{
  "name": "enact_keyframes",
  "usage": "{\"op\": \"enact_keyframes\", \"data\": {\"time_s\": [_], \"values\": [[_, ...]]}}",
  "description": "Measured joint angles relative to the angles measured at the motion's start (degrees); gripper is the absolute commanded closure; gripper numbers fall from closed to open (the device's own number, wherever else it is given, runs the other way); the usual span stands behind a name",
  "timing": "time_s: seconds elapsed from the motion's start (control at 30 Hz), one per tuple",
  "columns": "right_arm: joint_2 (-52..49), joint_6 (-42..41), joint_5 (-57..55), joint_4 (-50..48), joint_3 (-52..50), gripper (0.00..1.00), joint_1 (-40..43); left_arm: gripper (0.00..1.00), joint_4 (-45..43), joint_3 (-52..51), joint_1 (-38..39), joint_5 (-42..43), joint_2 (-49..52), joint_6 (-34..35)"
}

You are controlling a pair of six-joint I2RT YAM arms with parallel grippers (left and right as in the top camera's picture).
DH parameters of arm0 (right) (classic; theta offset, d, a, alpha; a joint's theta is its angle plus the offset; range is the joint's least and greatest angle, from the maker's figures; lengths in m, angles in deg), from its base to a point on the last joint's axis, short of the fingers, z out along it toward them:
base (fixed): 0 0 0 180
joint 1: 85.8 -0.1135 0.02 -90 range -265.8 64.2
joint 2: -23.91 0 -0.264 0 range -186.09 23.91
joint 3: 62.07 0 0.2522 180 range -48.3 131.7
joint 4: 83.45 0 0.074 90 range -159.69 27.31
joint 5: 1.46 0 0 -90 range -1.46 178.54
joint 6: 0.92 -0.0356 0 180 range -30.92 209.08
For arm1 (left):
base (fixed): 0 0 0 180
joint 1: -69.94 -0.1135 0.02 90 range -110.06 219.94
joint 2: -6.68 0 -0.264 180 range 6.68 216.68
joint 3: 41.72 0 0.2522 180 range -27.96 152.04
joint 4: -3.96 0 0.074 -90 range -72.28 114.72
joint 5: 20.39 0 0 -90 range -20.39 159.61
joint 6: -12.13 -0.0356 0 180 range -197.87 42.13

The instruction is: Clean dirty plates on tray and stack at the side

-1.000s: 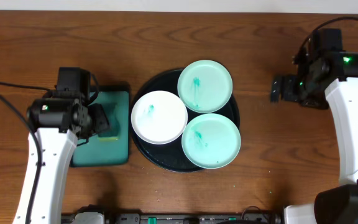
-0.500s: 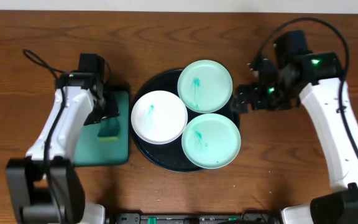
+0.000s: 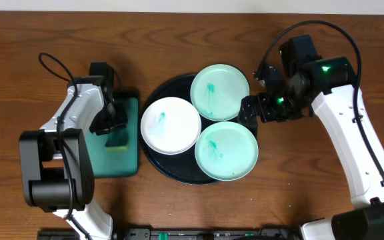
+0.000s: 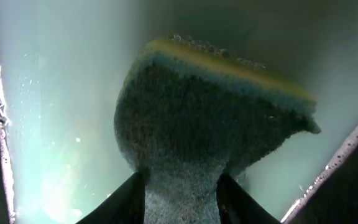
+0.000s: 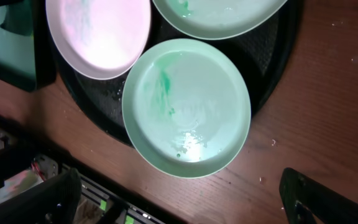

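The right gripper (image 3: 248,111) has swung in across the brown wooden table (image 3: 292,190) and hangs spread wide at the black tray's (image 3: 159,160) right rim, between the upper mint plate (image 3: 220,92) and the lower mint plate (image 3: 227,151). The white plate (image 3: 171,125) lies left of them. The left gripper (image 3: 112,123) pinches a sponge (image 4: 210,143) over the teal tray (image 3: 112,163).

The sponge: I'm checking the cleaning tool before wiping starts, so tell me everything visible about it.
The sponge has a dark green, coarse scouring face and a yellow foam layer at its far edge, with a thin bluish band between them. It looks soft. It sits in the rectangular teal tray. The left claw pinches its near end between two dark fingers, squeezing that end into a narrow waist.
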Motion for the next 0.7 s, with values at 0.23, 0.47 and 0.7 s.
{"op": "enact_keyframes", "data": {"time_s": [0.23, 0.47, 0.7], "values": [[0.0, 0.0, 0.2, 1.4, 0.0, 0.01, 0.0, 0.92, -0.7, 0.0, 0.1, 0.6, 0.7, -0.5], [0.0, 0.0, 0.2, 2.9, 0.0, 0.01, 0.0, 0.90, -0.5, 0.0, 0.1, 0.6, 0.7, -0.4], [0.0, 0.0, 0.2, 2.8, 0.0, 0.01, 0.0, 0.93, -0.5, 0.0, 0.1, 0.6, 0.7, 0.4]]}}
